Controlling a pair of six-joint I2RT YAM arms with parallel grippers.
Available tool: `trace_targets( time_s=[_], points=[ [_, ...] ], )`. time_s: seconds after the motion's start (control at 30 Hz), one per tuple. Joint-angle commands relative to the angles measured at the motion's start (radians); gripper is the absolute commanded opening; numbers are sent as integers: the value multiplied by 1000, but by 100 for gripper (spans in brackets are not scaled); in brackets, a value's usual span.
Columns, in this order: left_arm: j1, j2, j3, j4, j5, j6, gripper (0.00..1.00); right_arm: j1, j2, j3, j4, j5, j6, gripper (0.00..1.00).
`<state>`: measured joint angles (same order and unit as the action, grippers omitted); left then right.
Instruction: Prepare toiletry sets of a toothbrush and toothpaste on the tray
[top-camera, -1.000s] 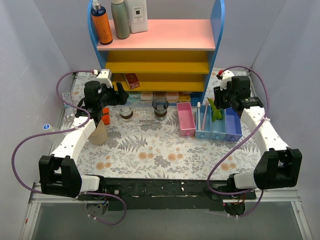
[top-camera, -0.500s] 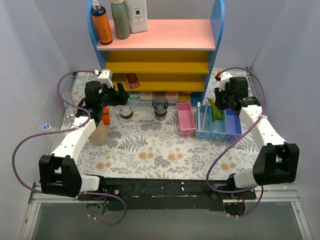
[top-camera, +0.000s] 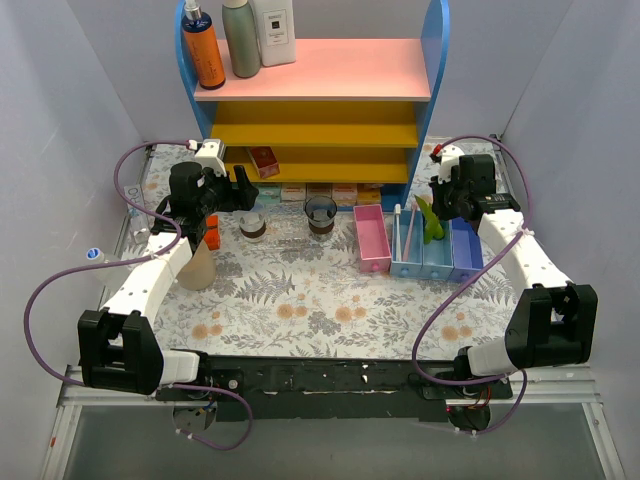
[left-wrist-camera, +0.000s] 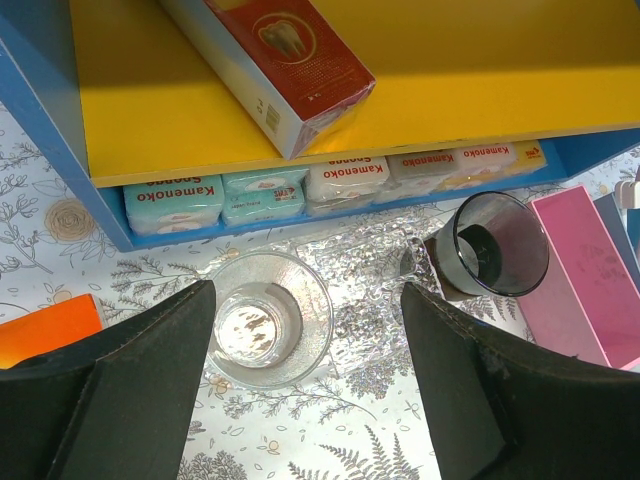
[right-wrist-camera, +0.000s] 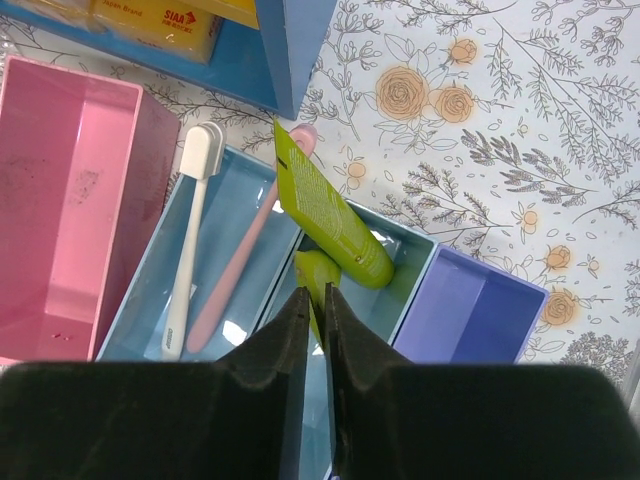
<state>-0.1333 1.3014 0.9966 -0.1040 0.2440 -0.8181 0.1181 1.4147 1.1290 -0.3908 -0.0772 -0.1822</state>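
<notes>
In the right wrist view my right gripper (right-wrist-camera: 322, 295) is shut on the flat end of a lime-green toothpaste (right-wrist-camera: 312, 268) standing in the middle light-blue bin (right-wrist-camera: 420, 262). A second green tube (right-wrist-camera: 330, 215) leans beside it. A white toothbrush (right-wrist-camera: 190, 230) and a pink one (right-wrist-camera: 245, 260) lie in the neighbouring blue bin. My left gripper (left-wrist-camera: 305, 292) hangs open over the clear tray (left-wrist-camera: 375, 290), near a clear cup (left-wrist-camera: 265, 320). A dark see-through cup (left-wrist-camera: 490, 245) stands at the tray's right end. From above, the right gripper (top-camera: 441, 203) sits over the green tubes (top-camera: 432, 222).
A pink bin (right-wrist-camera: 70, 190) lies left of the blue bins and a purple bin (right-wrist-camera: 480, 310) right of them. The blue shelf unit (top-camera: 320, 95) holds bottles (top-camera: 203, 45), a red box (left-wrist-camera: 290, 60) and packets below. A tan cone (top-camera: 197, 265) stands by the left arm.
My right gripper's jaws have closed onto the green tube, and the arm has shifted slightly towards the bin. The left arm has stayed still.
</notes>
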Motion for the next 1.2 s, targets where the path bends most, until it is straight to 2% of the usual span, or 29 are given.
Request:
trace_targets(
  time_s=[0.0, 0.03, 0.07, 0.43, 0.63, 0.93, 1.17],
  points=[
    [-5, -7, 5, 1, 0, 13, 75, -6, -3, -9, 29, -2, -5, 14],
    [-5, -5, 5, 1, 0, 13, 75, -6, -3, -6, 26, -4, -5, 5],
    [-5, -5, 5, 0, 0, 13, 75, -8, -5, -6, 24, -3, -3, 1],
    [-6, -8, 7, 1, 6, 10, 76, -5, -33, 54, -23, 26, -3, 1],
    [-14, -11, 7, 1, 12, 5, 76, 20, -92, 121, -75, 73, -23, 1],
    [-37, -19, 8, 0, 8, 7, 76, 49, -164, 205, -123, 54, -30, 1],
    [-65, -27, 10, 0, 20, 8, 76, 143, -177, 325, -186, 27, -45, 1]
  ],
)
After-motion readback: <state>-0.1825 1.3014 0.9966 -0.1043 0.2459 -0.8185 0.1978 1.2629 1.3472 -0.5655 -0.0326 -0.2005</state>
